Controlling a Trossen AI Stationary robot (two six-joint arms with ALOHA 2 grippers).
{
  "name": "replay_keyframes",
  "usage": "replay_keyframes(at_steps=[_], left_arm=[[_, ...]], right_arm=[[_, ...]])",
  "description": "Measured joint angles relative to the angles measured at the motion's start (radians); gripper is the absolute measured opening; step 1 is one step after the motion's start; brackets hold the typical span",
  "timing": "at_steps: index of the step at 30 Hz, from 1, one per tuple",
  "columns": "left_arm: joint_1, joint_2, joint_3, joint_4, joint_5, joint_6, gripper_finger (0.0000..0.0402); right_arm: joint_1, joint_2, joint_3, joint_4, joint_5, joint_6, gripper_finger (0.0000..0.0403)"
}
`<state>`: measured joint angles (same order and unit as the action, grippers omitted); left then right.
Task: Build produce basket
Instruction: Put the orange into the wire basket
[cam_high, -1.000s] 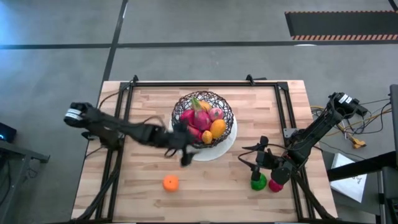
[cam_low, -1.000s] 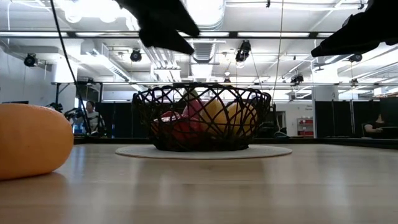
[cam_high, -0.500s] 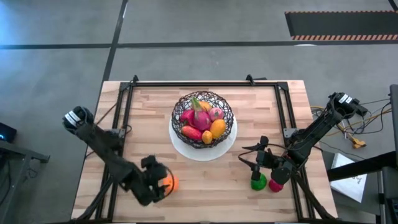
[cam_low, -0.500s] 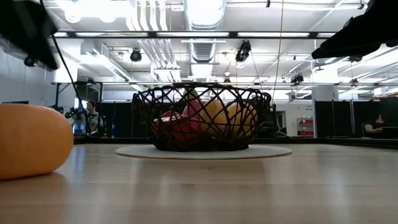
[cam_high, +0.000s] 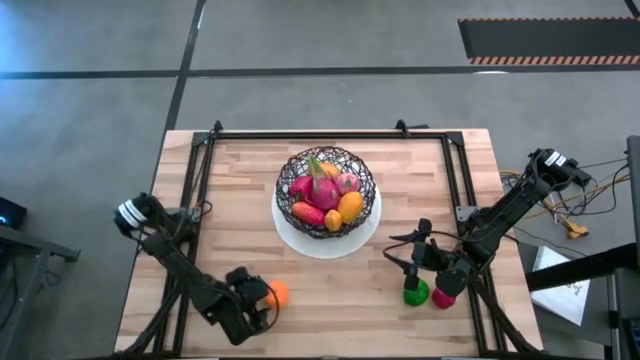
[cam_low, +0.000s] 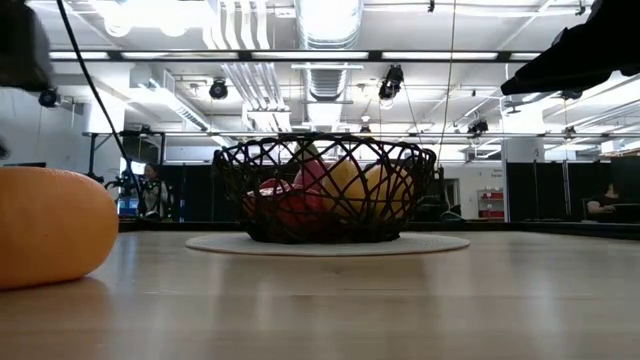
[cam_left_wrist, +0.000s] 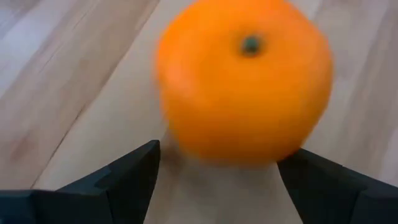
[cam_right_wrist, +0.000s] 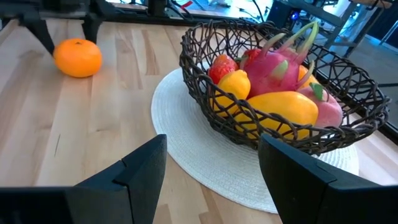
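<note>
The black wire basket (cam_high: 325, 188) stands on a white round mat (cam_high: 367, 232) at the table's middle and holds several fruits, among them a pink dragon fruit (cam_right_wrist: 281, 67) and a yellow mango (cam_right_wrist: 283, 107). An orange (cam_high: 278, 293) lies on the table near the near edge. My left gripper (cam_high: 262, 298) is open and low at the orange's left; in the left wrist view the orange (cam_left_wrist: 242, 81) sits just ahead of the spread fingers (cam_left_wrist: 134, 171). My right gripper (cam_high: 408, 258) is open and empty, above a green fruit (cam_high: 415, 293) and a magenta fruit (cam_high: 443, 297).
Black rails (cam_high: 205, 175) run along the table's left, far and right sides. Bare wood (cam_high: 340, 300) lies between the orange and the green fruit. In the low view the orange (cam_low: 50, 225) is close at the left and the basket (cam_low: 325, 190) stands behind it.
My left gripper has gone from beside the basket toward the table's near edge and down to the orange, where it now stands low at the orange's left. My right arm has kept still.
</note>
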<state>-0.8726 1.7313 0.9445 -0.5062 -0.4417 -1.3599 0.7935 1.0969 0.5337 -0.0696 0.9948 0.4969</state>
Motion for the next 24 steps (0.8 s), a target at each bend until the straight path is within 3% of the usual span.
replay_keyframes(at_steps=[8,14,19,24], left_arm=[[0.121,0.081,-0.005,0.249,-0.100,0.311,0.0302],[0.234,0.126,-0.006,0.488,-0.122,0.621,0.0302],[0.309,0.167,-0.007,0.694,-0.104,0.833,0.0302],[0.362,0.200,-0.006,0.798,-0.081,0.907,0.0302]], right_arm=[[-0.005,0.013,-0.011,0.002,-0.007,0.021,0.0237],[-0.009,0.129,-0.013,0.067,-0.013,0.016,0.0237],[-0.038,0.253,0.003,0.131,-0.128,0.015,0.0238],[-0.102,0.344,0.031,0.213,-0.296,-0.008,0.0265]])
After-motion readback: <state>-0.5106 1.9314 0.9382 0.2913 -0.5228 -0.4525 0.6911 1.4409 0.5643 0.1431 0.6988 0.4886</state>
